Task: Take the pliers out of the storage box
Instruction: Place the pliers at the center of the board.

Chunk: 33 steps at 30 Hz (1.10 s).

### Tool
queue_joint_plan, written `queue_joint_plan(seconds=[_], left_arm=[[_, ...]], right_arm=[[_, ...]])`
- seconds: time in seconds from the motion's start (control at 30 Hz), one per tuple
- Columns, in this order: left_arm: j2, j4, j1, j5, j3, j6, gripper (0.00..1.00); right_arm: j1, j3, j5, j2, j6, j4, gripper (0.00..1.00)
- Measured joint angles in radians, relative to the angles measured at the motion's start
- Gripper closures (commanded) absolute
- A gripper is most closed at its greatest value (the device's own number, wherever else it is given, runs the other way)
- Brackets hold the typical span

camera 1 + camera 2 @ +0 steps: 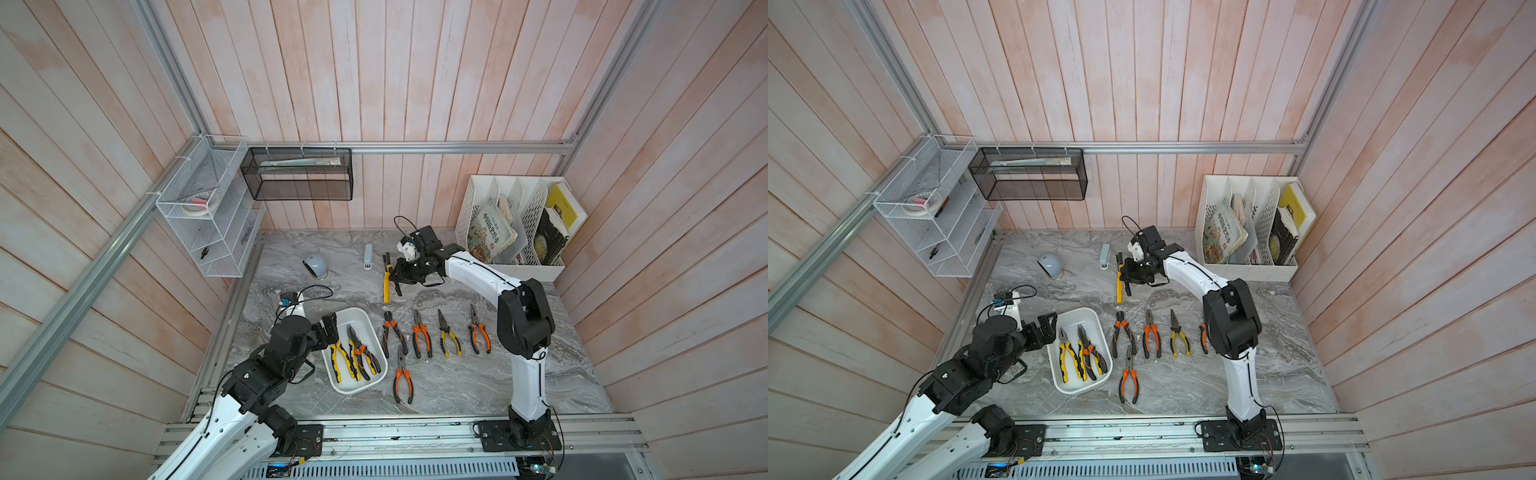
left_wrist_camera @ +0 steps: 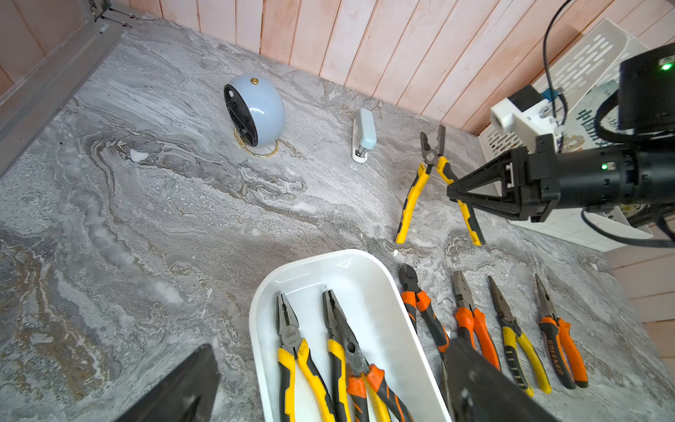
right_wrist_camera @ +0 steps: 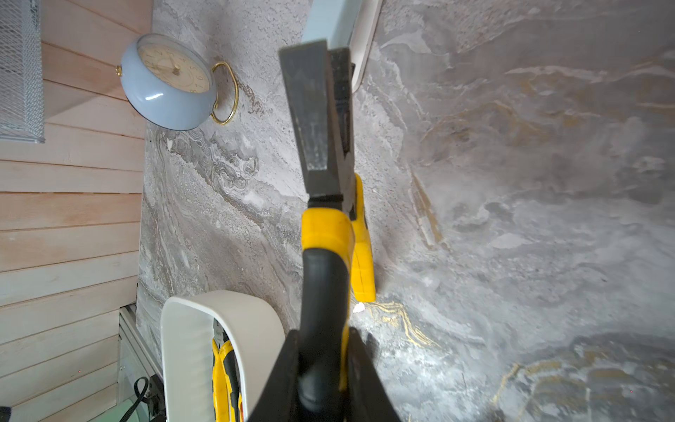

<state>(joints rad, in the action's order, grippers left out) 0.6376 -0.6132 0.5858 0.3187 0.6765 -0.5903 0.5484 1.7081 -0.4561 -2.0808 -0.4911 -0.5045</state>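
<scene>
The storage box (image 1: 358, 322) sits near the bench's (image 1: 540, 374) front-left corner and holds three pliers (image 1: 365, 353), one stamped "deli". Five more pliers (image 1: 421, 338) lie on the bench toward its right edge, one marked "GREENER". The right gripper's (image 2: 454, 192) jaws are clamped on the yellow-handled pliers (image 1: 386, 282) near the far edge, beside one stapler (image 1: 368, 256). The left gripper's (image 1: 331, 328) jaws stand apart at the box's left rim. The right side of the bench holds a white file rack.

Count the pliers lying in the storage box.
3 in the storage box: one yellow-handled pair alone, a second yellow-handled pair beside it, an orange-handled pair overlapping that one. Another might hide underneath.
</scene>
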Motion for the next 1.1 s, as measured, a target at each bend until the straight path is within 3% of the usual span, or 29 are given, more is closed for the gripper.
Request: queue_joint_plan(seconds=[0.37, 0.73, 0.9, 1.1], left_arm=[[0.000, 0.000, 0.000, 0.000, 0.000, 0.000, 0.00], [0.005, 0.000, 0.000, 0.000, 0.000, 0.000, 0.00], [0.007, 0.000, 0.000, 0.000, 0.000, 0.000, 0.00], [0.008, 0.000, 0.000, 0.000, 0.000, 0.000, 0.00]], right_arm=[[-0.001, -0.113, -0.053, -0.046, 0.016, 0.198, 1.00], [-0.043, -0.194, -0.100, -0.089, -0.068, 0.349, 0.98], [-0.043, -0.175, -0.107, -0.114, -0.089, 0.357, 0.81], [-0.043, -0.152, -0.106, -0.132, -0.092, 0.354, 0.71]])
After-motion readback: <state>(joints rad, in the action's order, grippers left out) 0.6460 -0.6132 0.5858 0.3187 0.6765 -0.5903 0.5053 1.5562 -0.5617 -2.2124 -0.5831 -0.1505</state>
